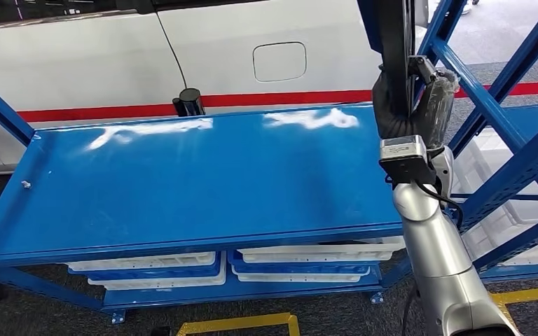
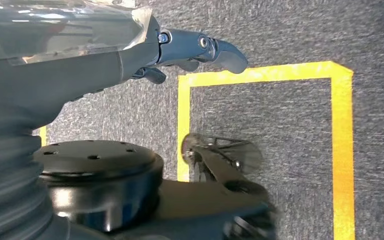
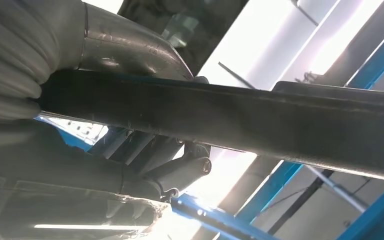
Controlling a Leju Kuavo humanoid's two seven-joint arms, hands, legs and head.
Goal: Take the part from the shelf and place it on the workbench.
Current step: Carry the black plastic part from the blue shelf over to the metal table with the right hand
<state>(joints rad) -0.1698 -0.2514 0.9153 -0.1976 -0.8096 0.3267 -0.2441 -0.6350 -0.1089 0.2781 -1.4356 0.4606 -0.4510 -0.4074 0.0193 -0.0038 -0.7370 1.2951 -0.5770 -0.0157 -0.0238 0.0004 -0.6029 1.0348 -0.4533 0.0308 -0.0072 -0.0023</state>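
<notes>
Gripping a long dark bar-shaped part (image 1: 395, 49), the right hand (image 1: 412, 108) holds it upright above the right end of the blue workbench (image 1: 182, 182), its upper end running out of the head view. In the right wrist view the same part (image 3: 240, 115) crosses the picture with the thumb and darker fingers (image 3: 180, 172) wrapped around it — a firm-looking hold.

The main risk, as I judge it, is the length of the part: held near one end and standing tall, it could swing or twist in the hand as the arm lowers it. The blue shelf frame (image 1: 504, 91) stands just beside the hand on its right, so a tilt that way could knock the bar against a strut. Set down too near the table's right edge, it might overhang and tip off.

The right arm is raised, its silver forearm rising from the lower right, wrist by the table's corner. The left hand (image 2: 200, 50) hangs over grey carpet and yellow floor tape (image 2: 342, 150), fingers loosely apart, holding nothing.
</notes>
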